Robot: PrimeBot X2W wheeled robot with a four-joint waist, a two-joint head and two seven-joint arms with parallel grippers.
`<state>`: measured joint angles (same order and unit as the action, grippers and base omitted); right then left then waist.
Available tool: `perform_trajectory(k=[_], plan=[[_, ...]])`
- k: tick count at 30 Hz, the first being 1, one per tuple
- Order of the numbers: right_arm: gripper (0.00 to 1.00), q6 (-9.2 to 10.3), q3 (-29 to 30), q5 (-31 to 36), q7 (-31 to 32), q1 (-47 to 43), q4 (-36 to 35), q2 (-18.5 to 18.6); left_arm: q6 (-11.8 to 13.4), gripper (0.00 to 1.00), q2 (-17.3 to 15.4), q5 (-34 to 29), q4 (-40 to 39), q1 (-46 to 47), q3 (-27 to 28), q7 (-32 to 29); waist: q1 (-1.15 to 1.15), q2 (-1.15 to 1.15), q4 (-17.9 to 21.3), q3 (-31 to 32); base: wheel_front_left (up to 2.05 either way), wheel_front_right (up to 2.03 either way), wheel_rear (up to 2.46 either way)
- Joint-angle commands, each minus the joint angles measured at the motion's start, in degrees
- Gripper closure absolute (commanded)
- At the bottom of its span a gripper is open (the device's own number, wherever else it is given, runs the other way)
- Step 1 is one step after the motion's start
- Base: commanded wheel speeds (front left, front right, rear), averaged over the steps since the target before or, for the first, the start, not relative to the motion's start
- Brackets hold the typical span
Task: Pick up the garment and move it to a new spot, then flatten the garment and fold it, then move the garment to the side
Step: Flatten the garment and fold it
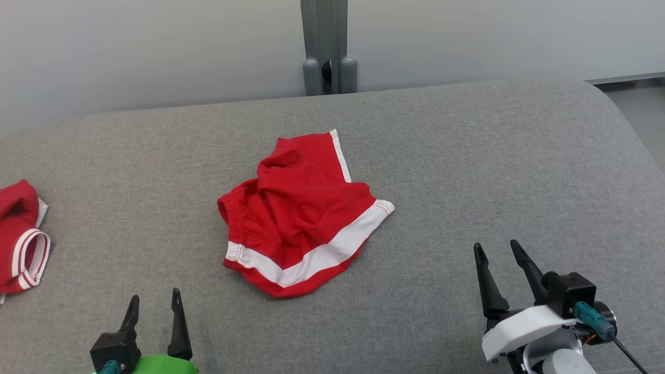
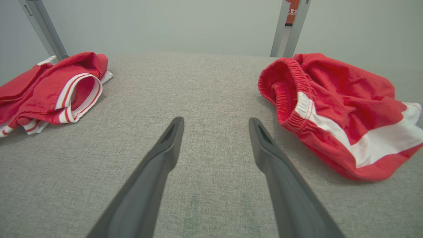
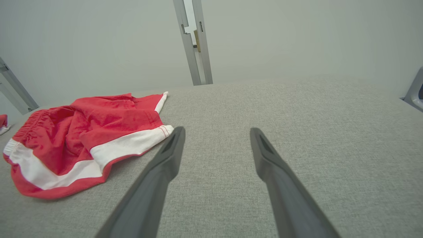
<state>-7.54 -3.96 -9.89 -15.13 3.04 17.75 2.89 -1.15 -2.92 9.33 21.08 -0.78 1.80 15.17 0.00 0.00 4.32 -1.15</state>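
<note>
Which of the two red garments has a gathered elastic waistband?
The shorts in the middle of the head view: gathered waistband on their left side, broad white side stripe. The other garment, at the left edge, shows a striped opening instead.

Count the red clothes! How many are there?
2. The red shorts lie crumpled in the middle of the gray surface. A second red garment lies far left, partly cut off by the picture edge. More may lie outside view.
</note>
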Motion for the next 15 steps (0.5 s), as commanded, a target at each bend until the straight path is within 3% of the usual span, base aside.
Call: perform_trajectory(k=[1, 15], plan=[[0.00, 0.10, -0.08, -0.17, -0.02, -0.30, -0.07, 0.05, 0.54, 0.00, -0.04, 0.30, 0.01, -0.20, -0.22, -0.04, 0.00, 0.00, -0.08, -0.10, 0.00, 0.00, 0.00], [0.00, 0.10, -0.44, -0.06, -0.02, 0.97, 0.14, 0.05, -3.39, 0.00, -0.04, 3.45, 0.70, 5.67, -7.18, -0.03, 0.00, 0.00, 0.55, -1.99, 0.00, 0.00, 0.00]])
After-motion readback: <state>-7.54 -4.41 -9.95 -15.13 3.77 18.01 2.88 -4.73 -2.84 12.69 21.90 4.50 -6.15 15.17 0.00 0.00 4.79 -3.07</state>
